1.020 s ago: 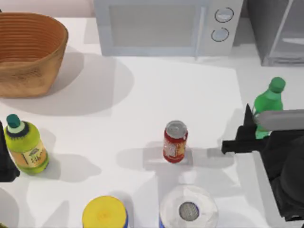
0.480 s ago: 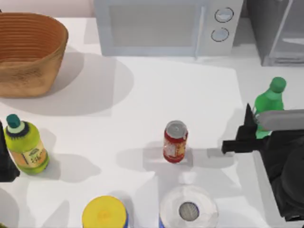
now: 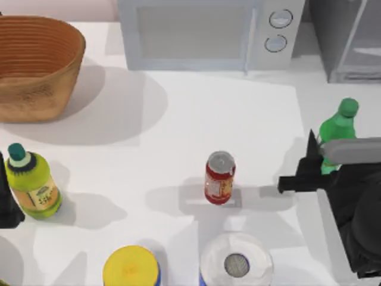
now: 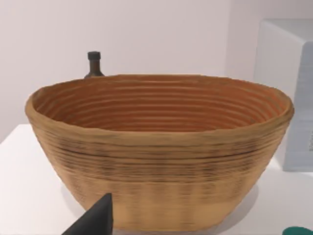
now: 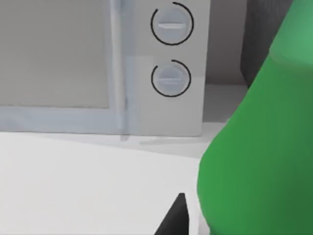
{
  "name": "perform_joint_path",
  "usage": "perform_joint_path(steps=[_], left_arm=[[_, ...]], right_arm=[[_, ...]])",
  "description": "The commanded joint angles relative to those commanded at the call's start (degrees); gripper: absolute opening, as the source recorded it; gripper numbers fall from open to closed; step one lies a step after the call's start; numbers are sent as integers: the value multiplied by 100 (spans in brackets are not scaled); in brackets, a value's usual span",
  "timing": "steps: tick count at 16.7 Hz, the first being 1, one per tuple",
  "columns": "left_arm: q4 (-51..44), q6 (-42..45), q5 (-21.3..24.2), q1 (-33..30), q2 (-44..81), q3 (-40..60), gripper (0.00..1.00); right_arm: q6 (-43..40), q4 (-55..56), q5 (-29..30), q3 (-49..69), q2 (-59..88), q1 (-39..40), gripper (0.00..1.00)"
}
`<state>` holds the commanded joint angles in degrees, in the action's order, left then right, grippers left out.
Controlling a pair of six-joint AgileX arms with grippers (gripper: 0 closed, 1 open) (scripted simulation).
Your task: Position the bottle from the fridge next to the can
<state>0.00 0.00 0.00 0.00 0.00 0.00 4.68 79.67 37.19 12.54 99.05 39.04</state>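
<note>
Fingers of my right gripper: can't tell if clamped; at bottle, right of can. Left arm parked at desk's left edge.

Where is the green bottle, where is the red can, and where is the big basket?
bottle (image 3: pixel 337 128): top view, on its green shoulder below the cap.
can (image 3: pixel 219 179): top view, on its red side.
basket (image 3: pixel 36 95): top view, on its woven outer wall.

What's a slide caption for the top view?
Right gripper beside the green bottle, right of the red can.
</note>
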Motion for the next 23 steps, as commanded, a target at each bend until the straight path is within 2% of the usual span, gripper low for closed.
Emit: perform_joint_path(steps=[5, 6, 15, 20, 23], left_arm=[[0, 0, 0, 0, 0, 0, 100], [0, 0, 0, 0, 0, 0, 100], [0, 0, 0, 0, 0, 0, 100], [0, 0, 0, 0, 0, 0, 100], [0, 0, 0, 0, 0, 0, 100]], right_arm=[[0, 0, 0, 0, 0, 0, 98], [0, 0, 0, 0, 0, 0, 100], [3, 2, 20, -12, -11, 14, 100], [86, 24, 501, -426, -315, 505, 100], [96, 37, 584, -488, -380, 593, 100]])
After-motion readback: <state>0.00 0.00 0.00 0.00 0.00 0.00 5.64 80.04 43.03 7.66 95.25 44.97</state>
